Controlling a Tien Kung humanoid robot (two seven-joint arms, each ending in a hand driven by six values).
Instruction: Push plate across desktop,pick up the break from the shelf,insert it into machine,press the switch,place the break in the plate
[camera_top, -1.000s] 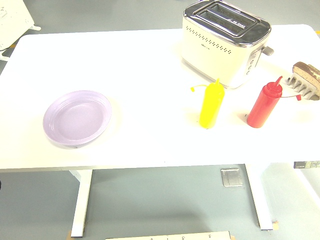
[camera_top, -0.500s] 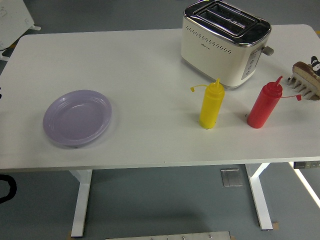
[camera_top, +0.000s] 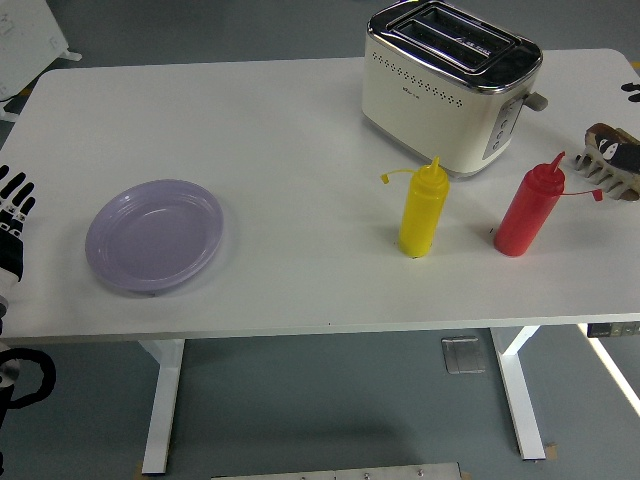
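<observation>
Plate (camera_top: 154, 235) sits untouched at counter (camera_top: 280, 130) left. Left hand (camera_top: 12, 225) beside it at the edge, fingers extended, gripping nothing, likely staged for the push. Bread (camera_top: 615, 145) on shelf (camera_top: 608, 172), far right; right hand's finger state unreadable.

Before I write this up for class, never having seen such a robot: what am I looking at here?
One picture, from a camera high on a humanoid robot, looking down over a white table. The black-and-white left hand enters at the left edge, fingers spread, holding nothing. Dark fingertips of the right hand show at the right edge, and its black-and-white thumb over the bread. On the table: a lilac plate, a cream toaster, yellow and red squeeze bottles, and bread on a rack.
</observation>
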